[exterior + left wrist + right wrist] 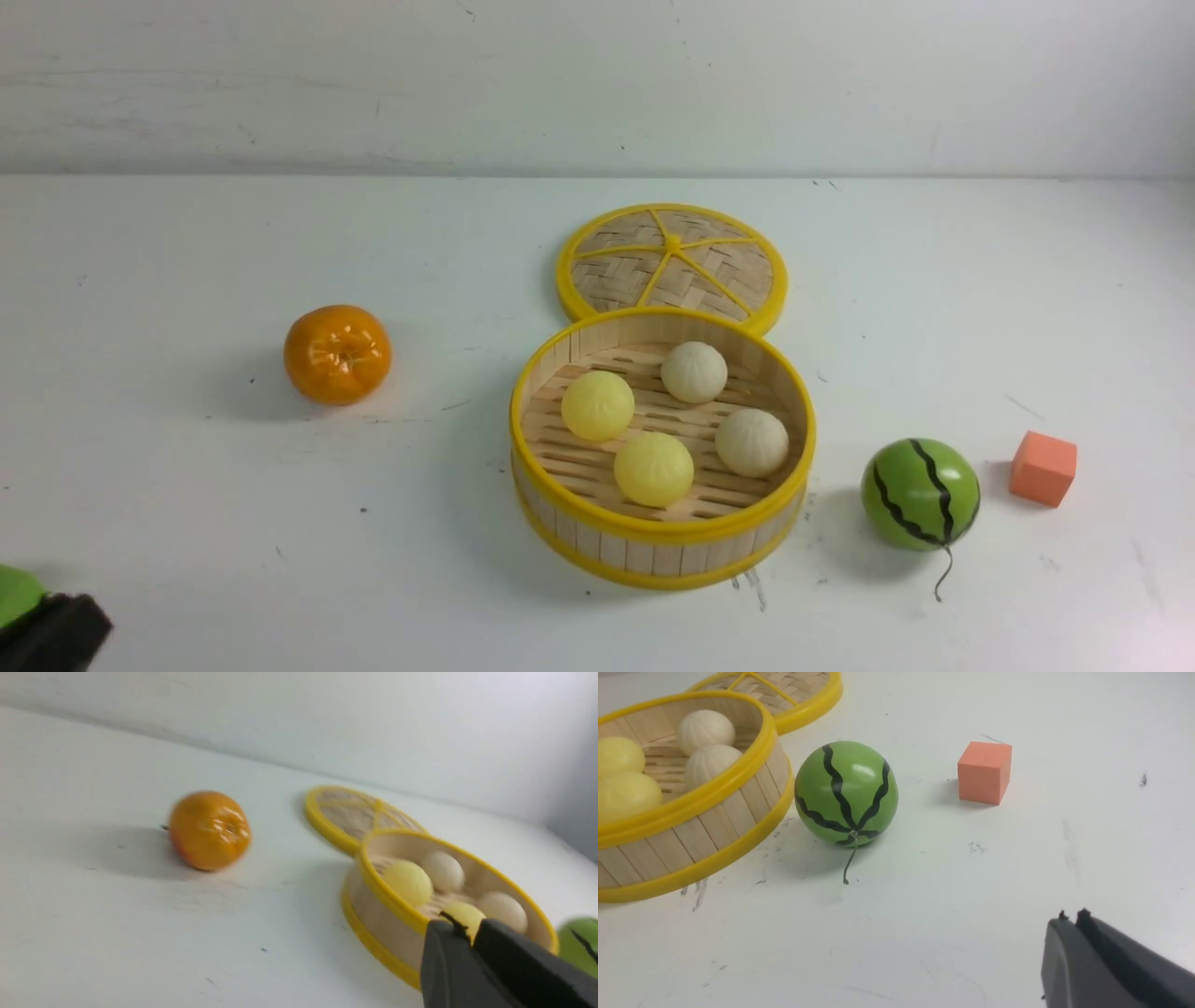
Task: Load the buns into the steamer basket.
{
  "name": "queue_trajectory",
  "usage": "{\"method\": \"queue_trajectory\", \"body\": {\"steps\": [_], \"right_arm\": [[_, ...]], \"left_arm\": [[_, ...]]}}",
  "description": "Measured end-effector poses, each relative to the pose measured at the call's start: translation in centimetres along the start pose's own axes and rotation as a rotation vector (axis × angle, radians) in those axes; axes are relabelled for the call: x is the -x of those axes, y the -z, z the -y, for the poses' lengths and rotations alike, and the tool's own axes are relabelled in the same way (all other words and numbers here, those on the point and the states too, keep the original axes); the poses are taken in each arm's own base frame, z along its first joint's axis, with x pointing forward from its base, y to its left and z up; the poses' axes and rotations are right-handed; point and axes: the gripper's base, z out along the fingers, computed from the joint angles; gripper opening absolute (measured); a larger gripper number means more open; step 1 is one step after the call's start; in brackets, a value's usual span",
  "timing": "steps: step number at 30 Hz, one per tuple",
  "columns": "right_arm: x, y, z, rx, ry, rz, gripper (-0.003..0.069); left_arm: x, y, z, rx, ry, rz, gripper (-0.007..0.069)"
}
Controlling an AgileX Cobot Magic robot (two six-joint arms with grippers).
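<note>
The steamer basket (653, 537) stands at the table's middle, round, with slatted walls and yellow rims. Inside it lie two pale yellow buns (597, 404) (653, 469) and two cream-white buns (694, 371) (752, 441). My left gripper (469, 928) is raised at the near left, away from the basket (387, 896). Its fingers are together with nothing between them. In the front view only a dark corner of the left gripper (47, 630) shows. My right gripper (1071, 917) hangs over bare table near the right side, shut and empty, well short of the basket (691, 798).
An orange tangerine (337, 354) sits left of the basket. The flat woven lid (672, 261) lies right behind it, touching its rim. A green striped watermelon ball (920, 494) and an orange cube (1043, 468) lie to the right. A white wall closes the back.
</note>
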Motion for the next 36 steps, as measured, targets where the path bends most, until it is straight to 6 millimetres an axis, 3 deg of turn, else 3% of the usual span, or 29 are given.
{"method": "queue_trajectory", "body": {"steps": [3,9,36], "right_arm": [[0.0,0.0,0.0,0.000,0.000,0.000,0.0020],[0.0,0.0,0.0,0.001,-0.002,-0.001,0.0025],[0.0,0.0,0.0,0.001,-0.003,-0.001,0.0062]], "left_arm": [[-1.4,0.5,-1.0,0.094,0.014,-0.002,-0.0013],[-4.0,0.9,-1.7,0.190,0.028,-0.242,-0.0013],[-4.1,1.0,-1.7,0.191,0.035,-0.252,-0.0013]]}}
